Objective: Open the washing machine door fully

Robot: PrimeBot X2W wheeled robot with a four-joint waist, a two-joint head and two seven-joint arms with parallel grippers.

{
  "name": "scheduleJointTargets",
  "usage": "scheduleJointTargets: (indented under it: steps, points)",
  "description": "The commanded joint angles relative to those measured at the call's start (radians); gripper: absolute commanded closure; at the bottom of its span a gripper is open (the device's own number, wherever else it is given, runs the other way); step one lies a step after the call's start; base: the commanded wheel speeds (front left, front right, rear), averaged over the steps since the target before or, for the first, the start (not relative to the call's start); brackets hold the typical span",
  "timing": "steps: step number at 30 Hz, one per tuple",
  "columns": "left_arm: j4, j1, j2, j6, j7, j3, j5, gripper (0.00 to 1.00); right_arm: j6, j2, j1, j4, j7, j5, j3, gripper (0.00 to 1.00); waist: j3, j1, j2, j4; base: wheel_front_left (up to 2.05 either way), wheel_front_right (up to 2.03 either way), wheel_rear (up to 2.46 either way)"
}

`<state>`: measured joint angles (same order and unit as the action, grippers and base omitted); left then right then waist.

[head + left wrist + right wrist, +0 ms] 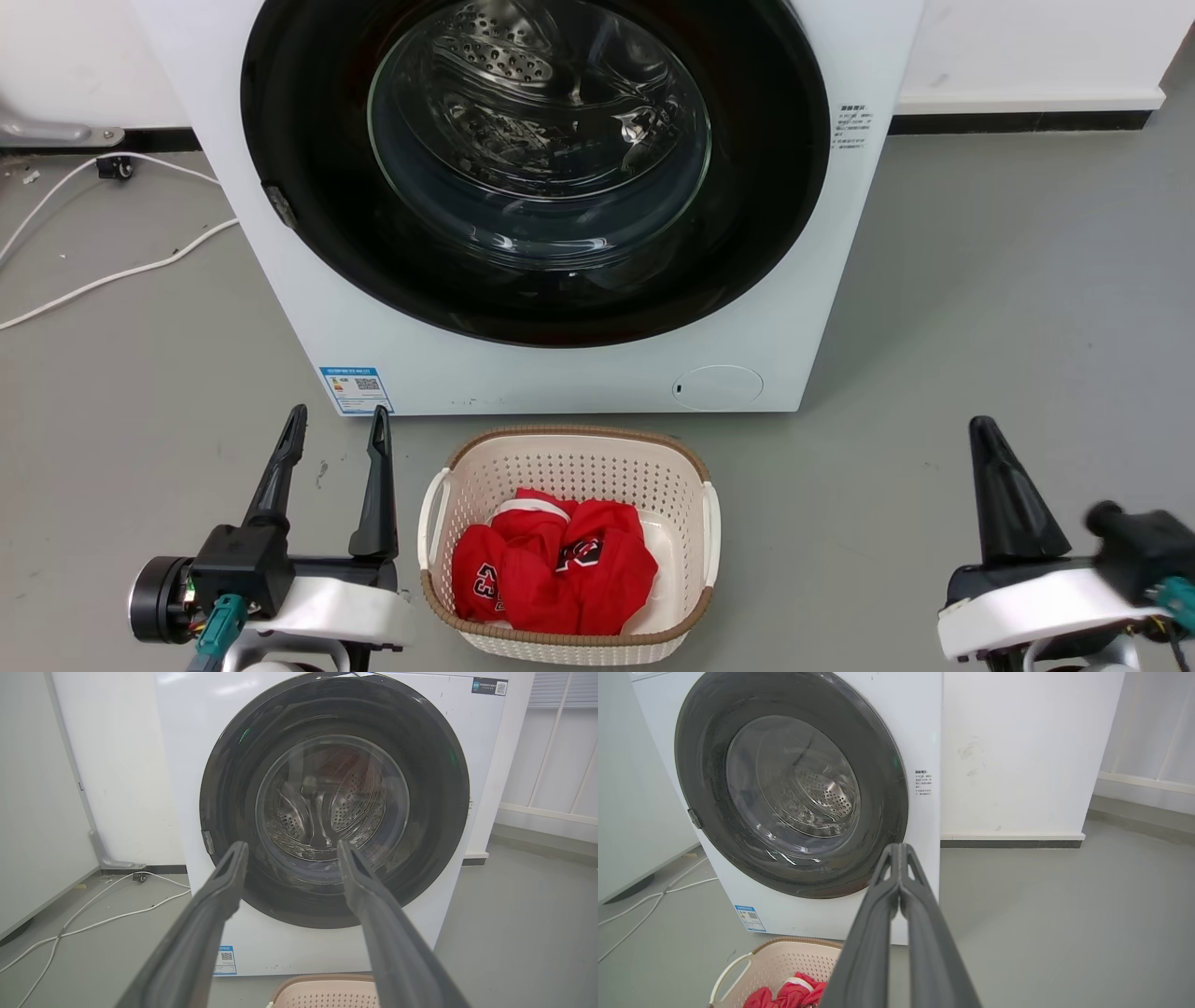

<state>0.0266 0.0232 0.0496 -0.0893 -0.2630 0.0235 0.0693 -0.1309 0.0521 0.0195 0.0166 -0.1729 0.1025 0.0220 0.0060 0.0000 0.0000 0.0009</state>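
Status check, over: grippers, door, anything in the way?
Status: left gripper open, right gripper shut, both empty, clear of the washing machine. The washing machine door closed. In front, laundry basket with red clothes on floor.

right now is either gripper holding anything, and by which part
Nothing is held: left gripper open, right gripper shut on air, both short of the washing machine door.

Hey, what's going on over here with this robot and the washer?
A two-armed robot faces a washing machine. The washing machine door is shut, and nothing is touching it. The left pincer is open and the right pincer is shut. Both hang low, short of the machine. Between them, a basket of red clothes sits on the floor.
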Motion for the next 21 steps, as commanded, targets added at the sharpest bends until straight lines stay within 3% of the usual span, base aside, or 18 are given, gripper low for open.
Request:
scheduleJointTargets:
  steps: [1, 5, 14, 18, 21]
  points:
    - [0.001, -0.012, 0.001, -0.001, -0.003, 0.001, 0.0, 0.0, 0.0, -0.003, -0.011, 0.007, -0.012, 0.06, -0.002, 1.0, -0.001, 0.0, 0.0, 0.0, 0.0, 0.0, 0.0]
    - [0.003, -0.013, 0.001, -0.003, -0.003, 0.002, 0.003, 0.0, 0.0, -0.004, -0.021, 0.04, -0.061, 0.452, -0.047, 1.0, -0.003, 0.0, 0.0, 0.0, 0.0, 0.0, 0.0]
    - [-0.001, -0.009, 0.001, -0.002, -0.003, 0.006, 0.012, 0.0, 0.0, -0.002, -0.082, 0.08, -0.091, 1.157, -0.073, 1.0, 0.004, 0.0, 0.0, -0.005, 0.0, 0.0, 0.0]
    - [-0.01, 0.003, 0.001, 0.001, -0.003, 0.011, 0.014, 0.0, 0.0, -0.002, -0.148, 0.101, -0.092, 1.341, -0.016, 1.0, 0.024, 0.0, 0.0, -0.013, 0.0, 0.0, 0.0]
    - [-0.017, 0.024, 0.001, -0.002, -0.003, 0.009, 0.017, 0.0, 0.0, -0.002, -0.224, 0.131, -0.092, 1.396, 0.031, 1.0, 0.048, 0.0, 0.0, -0.011, 0.0, 0.0, 0.0]
